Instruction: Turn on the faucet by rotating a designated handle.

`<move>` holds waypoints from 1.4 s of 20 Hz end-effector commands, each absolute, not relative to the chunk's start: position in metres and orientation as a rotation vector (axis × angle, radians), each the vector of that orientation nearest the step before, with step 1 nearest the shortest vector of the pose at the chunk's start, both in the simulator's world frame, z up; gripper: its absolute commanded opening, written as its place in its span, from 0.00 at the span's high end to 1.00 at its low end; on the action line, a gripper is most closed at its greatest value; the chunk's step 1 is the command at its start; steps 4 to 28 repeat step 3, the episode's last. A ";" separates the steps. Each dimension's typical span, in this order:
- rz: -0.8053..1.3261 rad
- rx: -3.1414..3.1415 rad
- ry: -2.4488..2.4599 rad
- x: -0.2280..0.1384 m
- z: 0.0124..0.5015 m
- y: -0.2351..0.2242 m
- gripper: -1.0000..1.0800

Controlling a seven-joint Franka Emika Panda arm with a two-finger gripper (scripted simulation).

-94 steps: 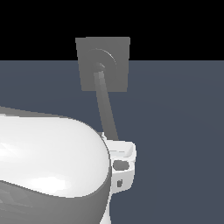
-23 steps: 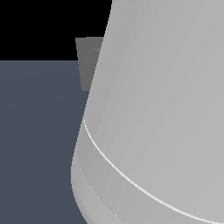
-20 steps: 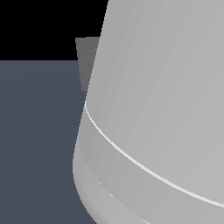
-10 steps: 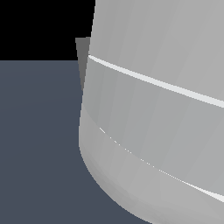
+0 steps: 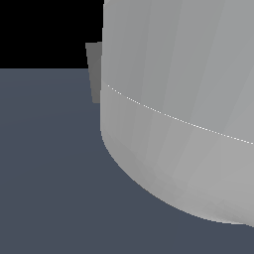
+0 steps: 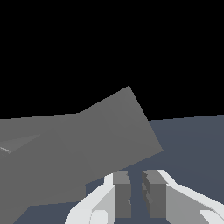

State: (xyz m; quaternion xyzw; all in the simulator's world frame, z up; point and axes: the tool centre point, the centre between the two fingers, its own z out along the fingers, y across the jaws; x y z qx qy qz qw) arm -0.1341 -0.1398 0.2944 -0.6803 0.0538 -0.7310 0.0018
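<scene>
In the exterior view my white arm (image 5: 183,109) fills most of the picture and hides the handle and my gripper. Only a narrow grey strip of the faucet (image 5: 94,69) shows past the arm's edge. In the wrist view a broad grey bar-like slab, which I take for the handle (image 6: 109,135), slants across just beyond my fingertips, and more grey faucet surface (image 6: 26,131) lies behind it. I cannot tell whether the fingers touch it. My gripper (image 6: 136,180) has its dark pads (image 6: 122,192) nearly together, with nothing between them.
A dark blue-grey floor (image 5: 49,173) spreads under everything, with black background above it. The arm's bulk blocks the exterior view's right side.
In the exterior view the arm has moved higher, uncovering more of the floor, and its seam line has shifted. Nothing was grasped.
</scene>
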 end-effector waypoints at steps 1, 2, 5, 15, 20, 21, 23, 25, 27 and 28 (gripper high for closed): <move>-2.224 -2.223 0.124 -0.129 0.294 -0.138 1.00; -2.225 -2.223 0.123 -0.129 0.296 -0.139 1.00; -2.225 -2.223 0.123 -0.129 0.296 -0.139 1.00; -2.225 -2.223 0.123 -0.129 0.296 -0.139 1.00; -2.225 -2.223 0.123 -0.129 0.296 -0.139 1.00; -2.225 -2.223 0.123 -0.129 0.296 -0.139 1.00; -2.225 -2.223 0.123 -0.129 0.296 -0.139 1.00; -2.225 -2.223 0.123 -0.129 0.296 -0.139 1.00; -2.225 -2.223 0.123 -0.129 0.296 -0.139 1.00; -2.225 -2.223 0.123 -0.129 0.296 -0.139 1.00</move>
